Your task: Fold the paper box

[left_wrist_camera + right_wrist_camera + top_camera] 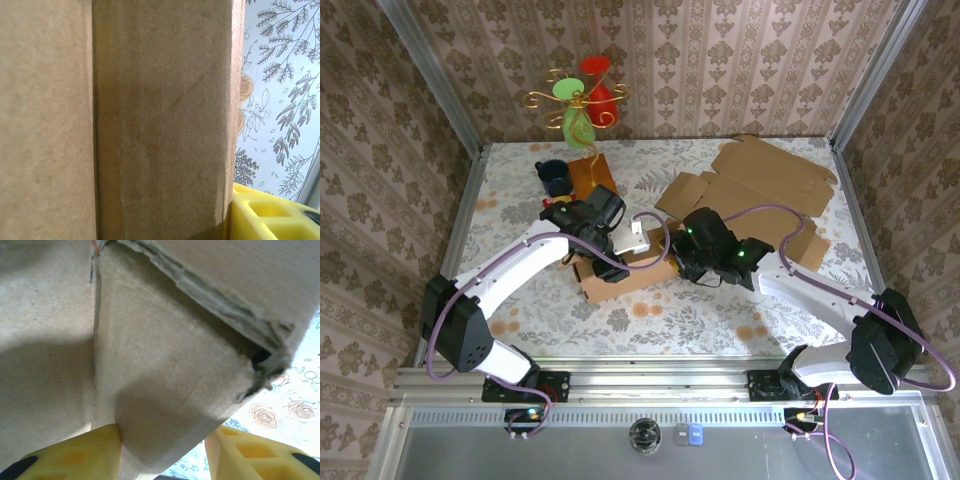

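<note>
Paper box [625,275] sits part-folded at mid-table. Right gripper [165,435] straddles one wall, jaws partly apart, steadying it. Left gripper [609,264] braces the opposite side; its jaws are partly apart.

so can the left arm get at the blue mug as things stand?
Probably yes: the blue mug stands just beyond the left gripper, a red and yellow object between. But that gripper is at the paper box, and the wooden stand crowds the mug's right side.

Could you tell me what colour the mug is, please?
Dark blue; the mug shows best in the top view.
</note>
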### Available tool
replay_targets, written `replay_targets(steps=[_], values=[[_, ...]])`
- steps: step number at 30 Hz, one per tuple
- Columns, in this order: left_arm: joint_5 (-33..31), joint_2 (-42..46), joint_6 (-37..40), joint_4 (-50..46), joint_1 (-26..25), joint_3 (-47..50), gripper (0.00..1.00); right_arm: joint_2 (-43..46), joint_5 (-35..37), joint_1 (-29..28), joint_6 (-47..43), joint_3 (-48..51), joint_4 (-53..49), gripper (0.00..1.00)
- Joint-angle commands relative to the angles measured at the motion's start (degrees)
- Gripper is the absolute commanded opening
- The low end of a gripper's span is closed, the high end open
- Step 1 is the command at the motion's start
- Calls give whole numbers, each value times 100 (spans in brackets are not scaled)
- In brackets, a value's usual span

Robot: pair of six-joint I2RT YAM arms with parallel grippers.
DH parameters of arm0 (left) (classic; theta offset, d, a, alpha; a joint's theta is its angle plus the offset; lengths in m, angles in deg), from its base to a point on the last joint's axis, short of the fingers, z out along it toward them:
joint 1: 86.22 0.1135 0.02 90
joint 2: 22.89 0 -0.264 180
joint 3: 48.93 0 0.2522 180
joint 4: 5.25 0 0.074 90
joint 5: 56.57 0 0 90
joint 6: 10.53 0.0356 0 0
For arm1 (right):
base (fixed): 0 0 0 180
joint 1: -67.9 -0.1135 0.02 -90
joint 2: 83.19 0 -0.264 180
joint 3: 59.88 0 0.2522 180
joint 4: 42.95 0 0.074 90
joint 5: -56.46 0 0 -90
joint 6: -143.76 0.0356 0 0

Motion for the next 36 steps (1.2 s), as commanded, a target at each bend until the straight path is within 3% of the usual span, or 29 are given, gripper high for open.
replay_targets(steps=[1, 6, 13, 17, 25, 29, 33, 36], values=[[-12, 117, 8, 15, -8, -36, 55, -159, -230, -5, -395, -6, -801, 53], [15, 40, 10, 7, -14, -81, 55, -114, -479, -20, -596, -98, -489, 60], [15, -28, 36, 15, -2, -110, 55, -352, -834, -225, -657, -234, 27, 61], [32, -40, 10, 66, -7, -108, 56, -483, -901, -238, -619, -199, 75, 59], [42, 71, -46, 163, -2, -42, 58, -782, -1114, -223, -454, -127, -384, 45], [41, 130, -46, 206, 2, -3, 58, -722, -1052, -198, -575, -248, -583, 44], [104, 174, 27, 218, 18, 46, 53, -561, -1080, -47, -996, -430, -594, 52], [153, 210, 113, 231, 28, 59, 49, -310, -1180, 258, -1978, -611, -718, 56]])
